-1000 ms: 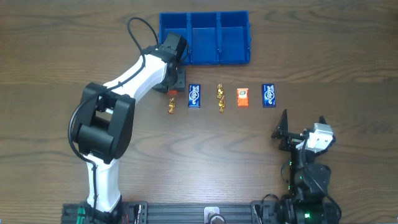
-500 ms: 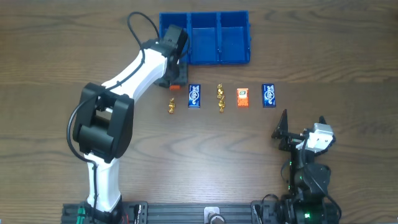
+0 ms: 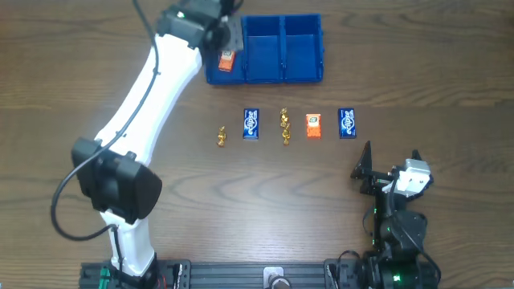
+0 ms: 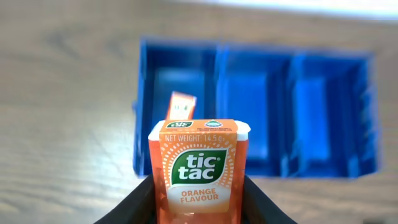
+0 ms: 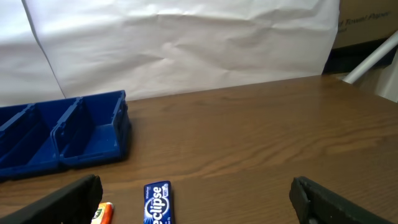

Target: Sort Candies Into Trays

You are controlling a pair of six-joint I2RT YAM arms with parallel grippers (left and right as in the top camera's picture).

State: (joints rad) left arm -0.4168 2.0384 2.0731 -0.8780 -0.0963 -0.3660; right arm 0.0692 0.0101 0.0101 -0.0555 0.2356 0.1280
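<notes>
My left gripper (image 3: 227, 53) is shut on an orange candy box (image 3: 227, 61) and holds it above the left compartment of the blue three-part tray (image 3: 265, 79). In the left wrist view the held box (image 4: 203, 165) stands upright between the fingers, and a second orange box (image 4: 181, 106) lies in the tray's (image 4: 367, 115) left compartment. The other two compartments look bare. On the table lie a gold candy (image 3: 222, 136), a blue pack (image 3: 251, 123), two gold candies (image 3: 285, 128), an orange box (image 3: 312, 125) and another blue pack (image 3: 347, 122). My right gripper (image 3: 386, 170) rests open near the right base.
The candies lie in one row across the wooden table, below the tray. The right wrist view shows the tray (image 5: 68, 134), a blue pack (image 5: 158, 202) and an orange box (image 5: 102, 213) ahead, with white paper and a cardboard box behind the table's far edge.
My left arm has stretched away from the candy row and lifted, carrying the orange box from beside the tray's near left corner to over the left compartment. The right arm has stayed still.
</notes>
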